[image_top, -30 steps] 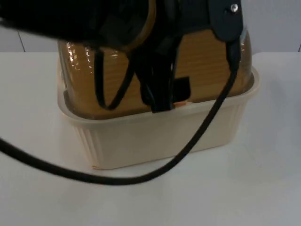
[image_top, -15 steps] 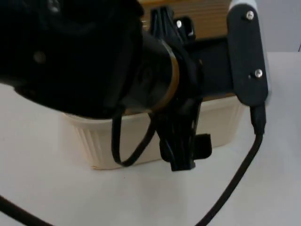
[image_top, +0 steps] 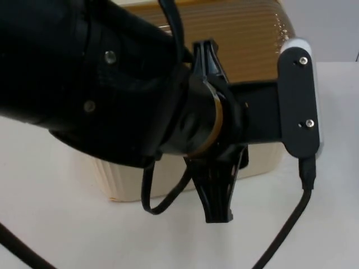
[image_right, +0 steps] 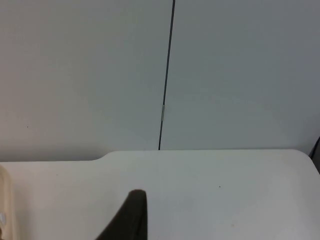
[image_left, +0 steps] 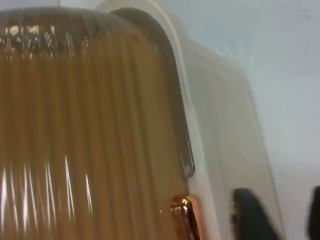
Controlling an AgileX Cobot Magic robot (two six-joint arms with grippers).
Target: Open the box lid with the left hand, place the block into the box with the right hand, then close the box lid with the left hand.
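— Box (image_top: 263,159) mostly buried behind the left arm (image_top: 95,84); cream ribbed wall peeking out at five and seven o'clock of the arm's bulk, resting on the white table (image_top: 67,235).
— And the lid (image_top: 235,39)?
— Amber, translucent, finely ribbed, domed. Glimpsed at one o'clock above the arm in the top view; seen close and glossy from the left wrist camera (image_left: 85,130), sitting inside the cream rim (image_left: 220,100), with a copper-coloured latch (image_left: 184,217) at its lower edge. Whether fully seated or slightly lifted, hard to judge.
— Left gripper (image_top: 216,190)?
— Hanging in front of the box's front wall, black fingers pointing toward six o'clock, tips close to the table. Looks empty; how far the fingers stand apart, cannot tell, since seen edge-on. Lid up at twelve o'clock from it, box wall just behind.
— Right side?
— Right gripper waiting off to the side; one dark fingertip (image_right: 131,215) over bare table, grey partition wall (image_right: 240,75) with a vertical seam beyond. Opening not readable either. Cream edge of the box (image_right: 6,200) just cut off at nine o'clock of that fingertip. Block nowhere made out.
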